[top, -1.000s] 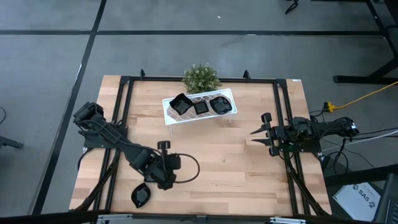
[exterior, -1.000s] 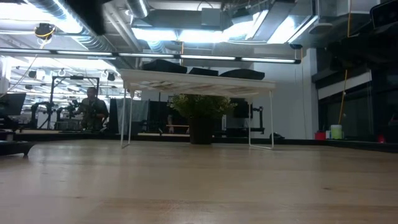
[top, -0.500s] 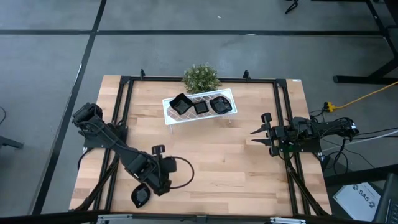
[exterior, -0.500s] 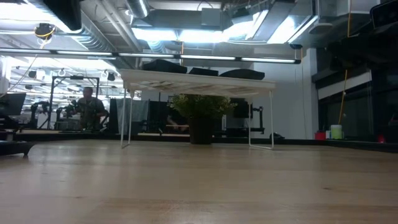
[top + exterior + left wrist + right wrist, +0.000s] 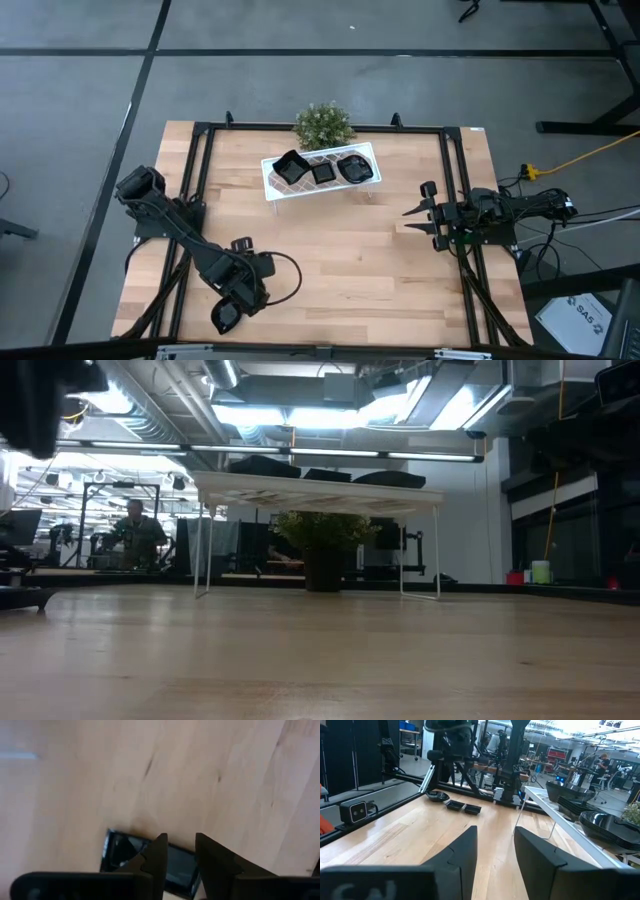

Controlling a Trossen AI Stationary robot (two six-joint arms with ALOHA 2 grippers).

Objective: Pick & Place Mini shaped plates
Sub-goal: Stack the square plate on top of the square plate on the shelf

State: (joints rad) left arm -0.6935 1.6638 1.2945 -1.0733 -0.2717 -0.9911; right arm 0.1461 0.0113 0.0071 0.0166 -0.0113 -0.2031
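Observation:
Three mini shaped plates lie near the table's near left corner: a rounded one (image 5: pixel 437 796) and two square ones (image 5: pixel 455 805) (image 5: pixel 472 809). The high view shows only one of them (image 5: pixel 226 318) clear of the arm. My left gripper (image 5: pixel 236 300) points down over a square plate (image 5: pixel 120 854), open (image 5: pixel 179 839), with its fingers above the plate. More black plates (image 5: pixel 322 171) are stacked on the white rack (image 5: pixel 368 153). My right gripper (image 5: pixel 408 218) waits open (image 5: pixel 495 832) at the right edge, pointing level.
A small green plant (image 5: pixel 323 125) stands behind the rack at the far edge. Black frame rails (image 5: pixel 196 160) run along the table's left and right sides. Bare wood (image 5: pixel 350 260) lies between the arms. A person (image 5: pixel 135 535) is in the room beyond.
My left gripper has moved toward the table's near left corner and sunk toward the plates there, turning a little as it went. The plates and the rack have stayed in place.

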